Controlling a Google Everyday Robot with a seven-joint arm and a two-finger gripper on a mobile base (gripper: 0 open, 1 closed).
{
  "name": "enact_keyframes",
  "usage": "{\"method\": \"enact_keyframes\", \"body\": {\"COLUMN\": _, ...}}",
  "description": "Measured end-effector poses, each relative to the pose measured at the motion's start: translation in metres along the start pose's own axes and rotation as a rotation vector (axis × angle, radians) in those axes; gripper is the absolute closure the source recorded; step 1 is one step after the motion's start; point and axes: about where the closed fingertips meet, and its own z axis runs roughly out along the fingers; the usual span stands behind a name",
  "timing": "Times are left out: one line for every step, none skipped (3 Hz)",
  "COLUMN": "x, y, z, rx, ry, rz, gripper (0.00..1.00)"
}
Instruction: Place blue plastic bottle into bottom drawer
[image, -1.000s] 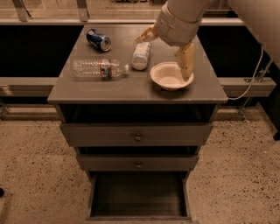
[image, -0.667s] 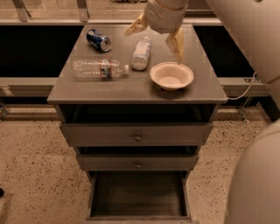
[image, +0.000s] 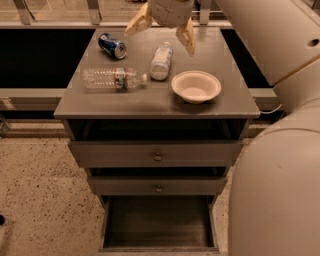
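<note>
The blue plastic bottle (image: 161, 61), short and pale with a white cap, lies on its side on the grey cabinet top (image: 150, 102) near the middle. My gripper (image: 162, 34) hangs open just above and behind it, its two tan fingers spread to either side of the bottle's far end, holding nothing. The bottom drawer (image: 159, 223) stands pulled out at the foot of the cabinet, its dark wooden inside bare.
A longer clear bottle with a red-blue label (image: 112, 79) lies to the left. A blue soda can (image: 111, 45) lies at the back left. A white bowl (image: 196, 86) sits right of the short bottle. Two shallower knobbed drawers (image: 157, 156) are slightly open. My arm fills the right side.
My gripper has moved left and back, from above the bowl to above the short bottle's far end. The objects on the cabinet have not moved.
</note>
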Motion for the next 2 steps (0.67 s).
{"method": "enact_keyframes", "body": {"x": 0.005, "y": -0.006, "z": 0.004, "rx": -0.013, "ry": -0.004, "rz": -0.025, "gripper": 0.00}}
{"method": "enact_keyframes", "body": {"x": 0.027, "y": -0.008, "z": 0.016, "rx": -0.053, "ry": 0.019, "rz": -0.099, "gripper": 0.00}}
